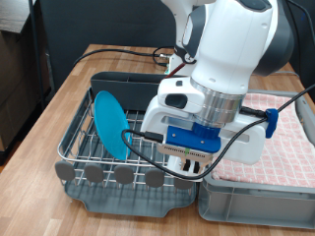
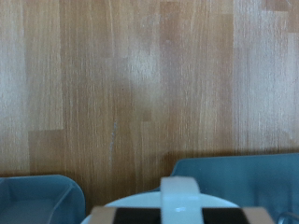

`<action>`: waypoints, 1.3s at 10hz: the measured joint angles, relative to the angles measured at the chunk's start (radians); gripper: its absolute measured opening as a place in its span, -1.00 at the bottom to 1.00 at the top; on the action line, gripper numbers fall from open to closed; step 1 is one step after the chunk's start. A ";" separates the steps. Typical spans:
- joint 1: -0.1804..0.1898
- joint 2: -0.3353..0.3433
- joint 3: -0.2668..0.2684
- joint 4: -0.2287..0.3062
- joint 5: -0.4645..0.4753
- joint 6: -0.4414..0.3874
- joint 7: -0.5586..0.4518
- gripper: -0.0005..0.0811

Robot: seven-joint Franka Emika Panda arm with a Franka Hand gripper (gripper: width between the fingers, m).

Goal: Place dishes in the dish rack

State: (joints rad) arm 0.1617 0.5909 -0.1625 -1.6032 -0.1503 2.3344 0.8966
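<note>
Blue plate [image 1: 108,123] upright in dish rack [image 1: 89,155]

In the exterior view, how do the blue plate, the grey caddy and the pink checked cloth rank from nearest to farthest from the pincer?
The pincer hangs low over the dish rack's right end.
1. Pink checked cloth: in the crate to the right.
2. Blue plate: upright in the rack, left of the pincer.
3. Grey caddy: at the rack's far end, toward the view's top.

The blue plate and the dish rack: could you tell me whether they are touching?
Touching. In the exterior view the blue plate stands on edge, leaning, with its lower rim down among the wires of the dish rack, which hold it up.
</note>
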 joint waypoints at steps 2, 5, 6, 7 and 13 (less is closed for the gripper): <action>-0.005 0.019 0.003 0.029 0.007 -0.034 -0.004 -0.81; -0.015 0.043 0.015 0.092 0.025 -0.148 -0.031 -0.81; -0.019 0.048 0.018 0.107 0.030 -0.168 -0.042 -0.81; -0.024 0.054 0.022 0.117 0.037 -0.175 -0.053 -0.81; -0.043 0.088 0.035 0.133 0.058 -0.159 -0.083 -0.81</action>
State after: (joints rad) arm 0.1187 0.6791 -0.1278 -1.4706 -0.0925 2.1753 0.8140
